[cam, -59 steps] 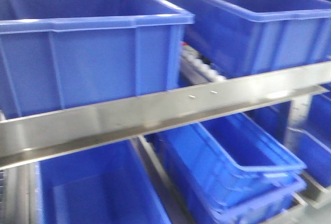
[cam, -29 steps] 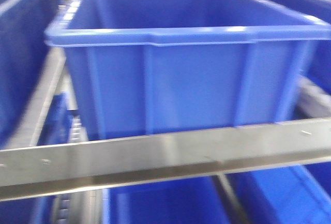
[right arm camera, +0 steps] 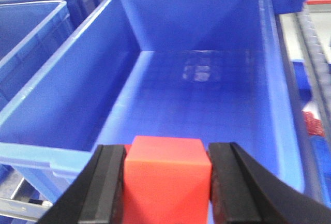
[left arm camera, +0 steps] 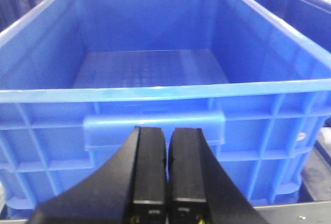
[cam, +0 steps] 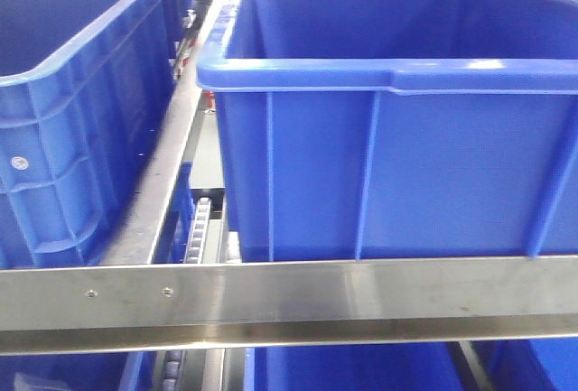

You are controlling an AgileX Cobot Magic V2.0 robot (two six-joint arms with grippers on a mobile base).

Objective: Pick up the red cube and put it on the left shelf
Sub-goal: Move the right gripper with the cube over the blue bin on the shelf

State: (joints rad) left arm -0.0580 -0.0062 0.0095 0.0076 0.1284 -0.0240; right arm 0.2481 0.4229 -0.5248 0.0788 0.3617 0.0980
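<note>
Crate farther right than before

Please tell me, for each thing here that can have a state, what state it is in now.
red cube, clamped, not yet placed
right gripper, shut on red cube
left gripper, shut, holding nothing
crate facing left gripper, upright, empty
crate facing right gripper, upright, empty

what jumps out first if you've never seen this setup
The red cube stands out at once, clamped in the right gripper at the near rim of an empty blue crate. All around are big blue crates on the shelf in front, its brushed steel rail crossing the bottom of the front view. The left gripper is shut and empty, facing another crate.
</note>
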